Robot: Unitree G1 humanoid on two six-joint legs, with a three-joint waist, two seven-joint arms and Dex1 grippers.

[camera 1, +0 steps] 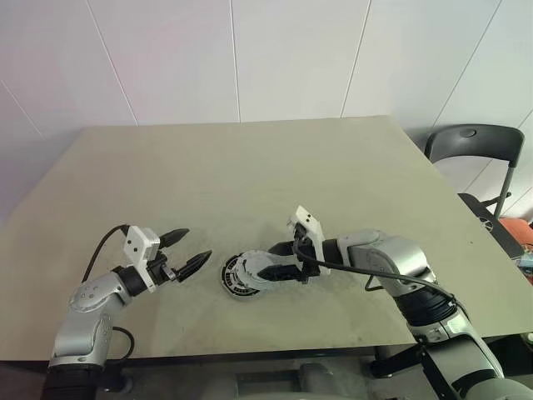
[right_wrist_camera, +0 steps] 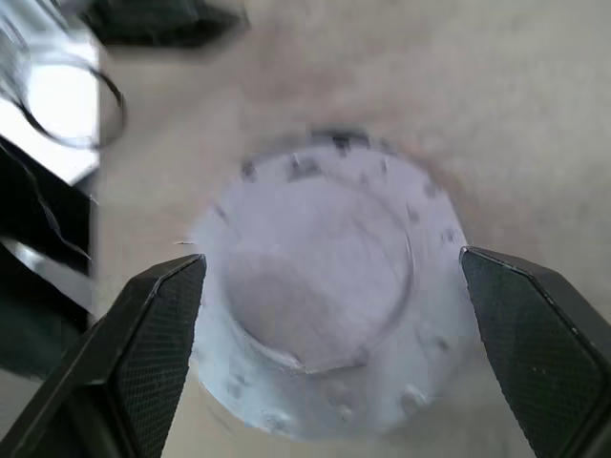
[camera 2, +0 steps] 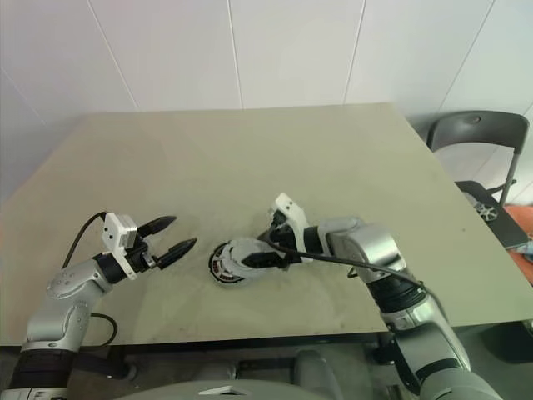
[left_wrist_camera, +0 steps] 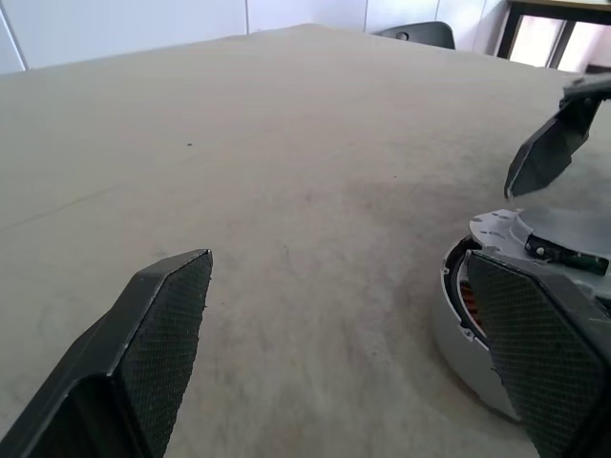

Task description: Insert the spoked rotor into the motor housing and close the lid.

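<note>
Jaws of both grippers stand released, and neither grasps anything. On the large beige table [camera 1: 250, 167], whose bare top runs back to a white panelled wall [camera 1: 250, 58], the right gripper [camera 1: 279, 262] reaches in from the right and hangs over the motor housing [camera 1: 240, 277]. One of its black fingers [camera 1: 273, 272] lies across the top of the assembly, the other [camera 1: 281, 247] past its far edge. Seen along those fingers, the pale bluish-grey lid [right_wrist_camera: 320, 286] lies flat between the spread tips, apart from both (its rim carries small dark marks). From the left wrist, copper-red windings show under the lid's edge. The left gripper [camera 1: 186, 252] hovers just beside the housing on its left, pointing toward it without touching. A dark chair [camera 1: 475, 154] stands beyond the table's right corner.
</note>
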